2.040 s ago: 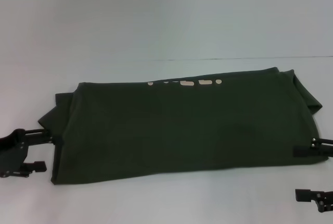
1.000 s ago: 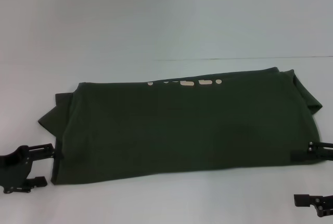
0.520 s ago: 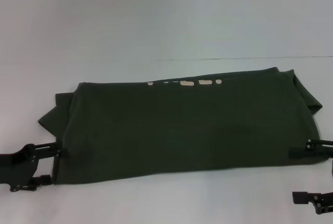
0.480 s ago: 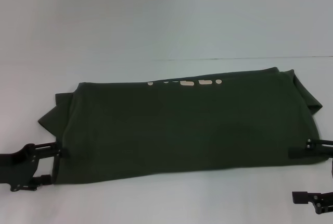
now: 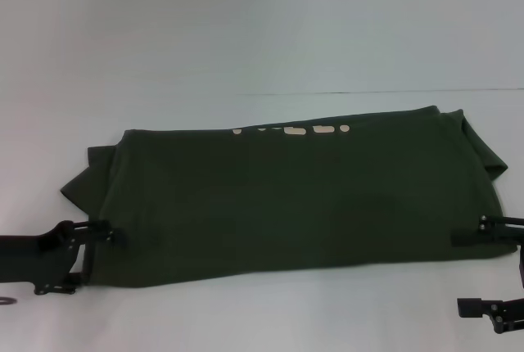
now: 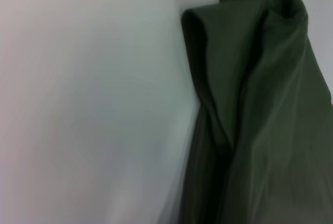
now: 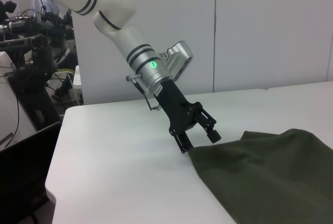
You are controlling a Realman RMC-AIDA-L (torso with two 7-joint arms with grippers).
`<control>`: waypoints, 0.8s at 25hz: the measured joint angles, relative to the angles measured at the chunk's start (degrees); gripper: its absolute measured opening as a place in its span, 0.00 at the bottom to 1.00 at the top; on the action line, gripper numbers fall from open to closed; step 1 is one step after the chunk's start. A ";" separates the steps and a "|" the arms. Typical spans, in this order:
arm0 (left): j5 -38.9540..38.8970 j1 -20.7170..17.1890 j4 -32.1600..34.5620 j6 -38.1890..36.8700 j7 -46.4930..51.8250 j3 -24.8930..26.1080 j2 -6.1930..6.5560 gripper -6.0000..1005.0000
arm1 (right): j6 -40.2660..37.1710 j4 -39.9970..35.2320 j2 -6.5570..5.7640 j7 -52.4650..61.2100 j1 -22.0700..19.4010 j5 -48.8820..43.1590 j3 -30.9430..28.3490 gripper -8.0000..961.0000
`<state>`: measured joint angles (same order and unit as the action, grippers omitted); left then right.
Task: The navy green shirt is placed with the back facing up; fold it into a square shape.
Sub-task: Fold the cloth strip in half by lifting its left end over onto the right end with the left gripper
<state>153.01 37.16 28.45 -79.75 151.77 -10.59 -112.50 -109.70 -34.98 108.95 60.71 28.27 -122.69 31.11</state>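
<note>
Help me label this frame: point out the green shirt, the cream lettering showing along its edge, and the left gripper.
navy green shirt (image 5: 295, 205), head view, middle of the folded top layer.
cream lettering (image 5: 323, 129), head view, widest patch at the shirt's far edge.
left gripper (image 7: 197, 133), right wrist view, between its fingertips at the shirt's corner.

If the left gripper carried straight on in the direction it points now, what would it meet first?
Probably the navy green shirt: the left gripper points rightward at the near left edge, its upper finger apparently already over the cloth.

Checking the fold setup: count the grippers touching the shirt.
1. The left gripper is at the shirt's near left corner; the right gripper is at its near right edge, hovering above the cloth.
</note>
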 joint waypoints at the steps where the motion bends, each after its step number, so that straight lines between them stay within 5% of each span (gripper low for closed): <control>1: -0.04 0.18 -0.24 0.16 0.01 -0.01 -0.03 0.89 | 0.01 0.00 -0.03 0.01 0.04 0.00 0.00 0.94; 20: -0.39 4.04 -2.96 2.00 1.65 -0.04 -0.09 0.89 | -0.08 0.00 -0.46 0.72 0.56 0.00 -0.32 0.94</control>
<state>152.62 41.20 25.49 -77.75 153.42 -10.63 -112.58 -109.78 -34.98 108.50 61.44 28.83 -122.69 30.79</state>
